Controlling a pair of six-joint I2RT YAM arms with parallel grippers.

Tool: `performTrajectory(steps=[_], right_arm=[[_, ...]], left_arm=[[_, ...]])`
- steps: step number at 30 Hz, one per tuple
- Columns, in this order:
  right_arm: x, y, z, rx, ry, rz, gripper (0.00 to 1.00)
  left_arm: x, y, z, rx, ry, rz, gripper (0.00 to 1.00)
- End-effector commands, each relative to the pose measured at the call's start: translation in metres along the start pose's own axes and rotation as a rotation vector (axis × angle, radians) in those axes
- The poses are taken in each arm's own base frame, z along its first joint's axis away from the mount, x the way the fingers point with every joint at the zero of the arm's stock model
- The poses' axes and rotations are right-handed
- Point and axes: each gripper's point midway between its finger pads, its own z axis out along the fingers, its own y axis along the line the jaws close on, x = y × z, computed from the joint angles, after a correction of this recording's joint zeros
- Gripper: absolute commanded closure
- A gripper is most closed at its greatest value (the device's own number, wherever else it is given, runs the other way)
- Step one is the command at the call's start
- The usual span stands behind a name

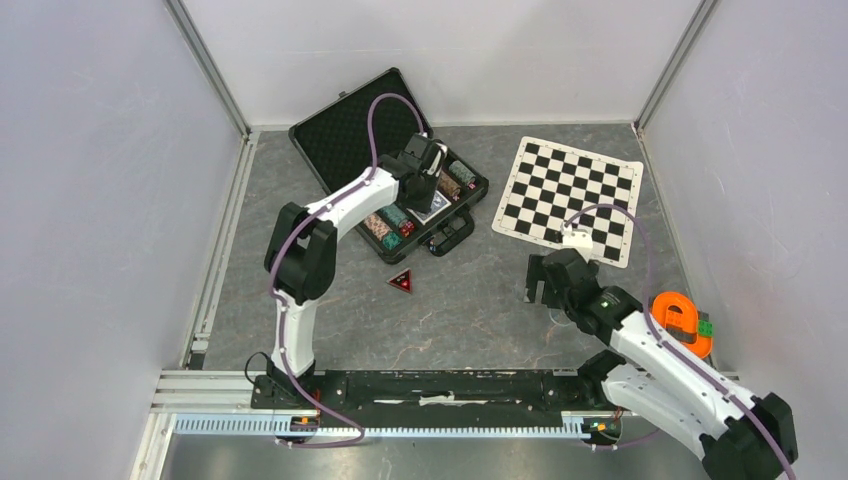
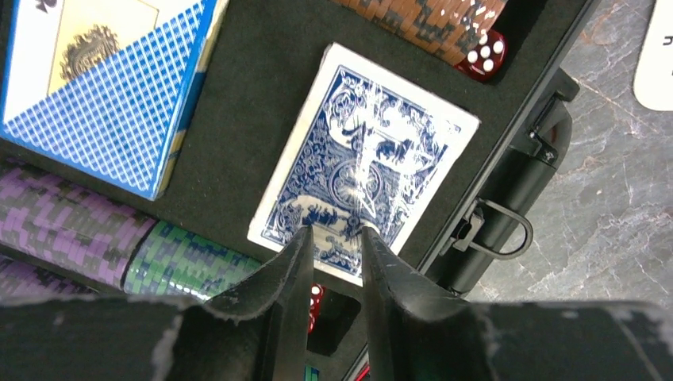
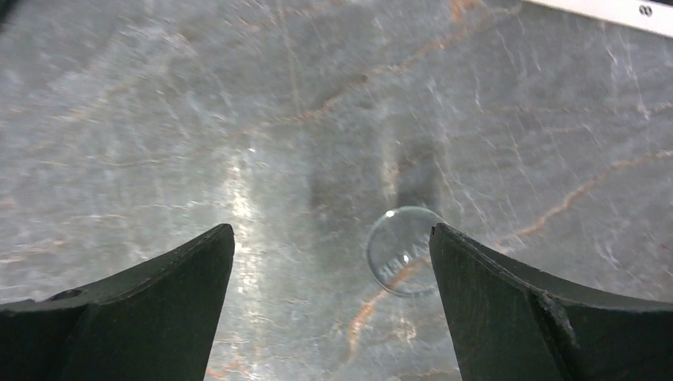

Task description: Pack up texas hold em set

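Observation:
The black briefcase (image 1: 345, 130) lies open at the back of the table, lid up. In the left wrist view its foam (image 2: 238, 119) holds a loose blue-backed card deck (image 2: 373, 151), a boxed blue deck (image 2: 111, 87), purple (image 2: 63, 230), green (image 2: 190, 262) and brown (image 2: 428, 20) chip stacks, and red dice (image 2: 484, 54). My left gripper (image 2: 335, 232) hovers over the loose deck's near edge, fingers slightly apart and empty; it also shows in the top view (image 1: 428, 172). My right gripper (image 3: 332, 238) is wide open over bare table (image 1: 540, 282), next to a clear round disc (image 3: 403, 250). No blue round button shows.
The checkered chess mat (image 1: 570, 195) lies at the back right. An orange plastic object (image 1: 683, 320) sits by the right arm. A red-and-black triangular piece (image 1: 401, 281) lies on the table in front of the case. The case's latch and handle (image 2: 496, 226) face the front of the table.

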Motion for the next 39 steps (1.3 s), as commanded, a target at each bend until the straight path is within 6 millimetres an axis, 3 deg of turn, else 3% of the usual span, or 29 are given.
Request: performTrajectory(steps=[1,5,9,13,16,17,19,21,27,31,35,39], right_arm=[[-0.006,-0.016,-0.001,0.118,0.032,-0.019,0.01],[0.017,-0.038,0.012,0.204,0.182,-0.046,0.01],[0.024,-0.043,0.018,0.199,0.208,0.002,0.01],[0.029,-0.054,0.018,0.231,0.226,0.030,0.06],[0.041,-0.049,0.023,0.188,0.265,0.048,0.10],[0.047,-0.044,0.024,0.159,0.285,0.053,0.10],[0.054,-0.039,0.027,0.131,0.305,0.068,0.11],[0.058,-0.040,0.028,0.132,0.315,0.072,0.11],[0.072,-0.052,0.023,0.200,0.382,0.071,0.17],[0.078,-0.059,0.023,0.231,0.385,0.081,0.22],[0.076,-0.058,0.025,0.215,0.369,0.104,0.35],[0.070,-0.057,0.025,0.215,0.369,0.095,0.46]], left_arm=[[-0.013,-0.008,-0.038,0.051,-0.076,-0.077,0.64],[-0.011,-0.024,-0.079,0.128,-0.171,-0.147,0.55],[-0.002,-0.032,-0.115,0.188,-0.251,-0.191,0.44],[0.015,-0.027,-0.135,0.212,-0.317,-0.236,0.34],[0.025,-0.033,-0.150,0.277,-0.360,-0.262,0.30],[0.027,-0.034,-0.158,0.295,-0.385,-0.273,0.26],[0.033,-0.030,-0.168,0.302,-0.421,-0.296,0.01],[0.040,-0.022,-0.176,0.279,-0.447,-0.311,0.00],[0.063,0.030,-0.190,0.039,-0.494,-0.479,0.00],[0.077,0.035,-0.200,0.049,-0.512,-0.578,0.00],[0.097,0.051,-0.197,-0.002,-0.560,-0.702,0.00],[0.104,0.044,-0.197,0.059,-0.576,-0.694,0.00]])
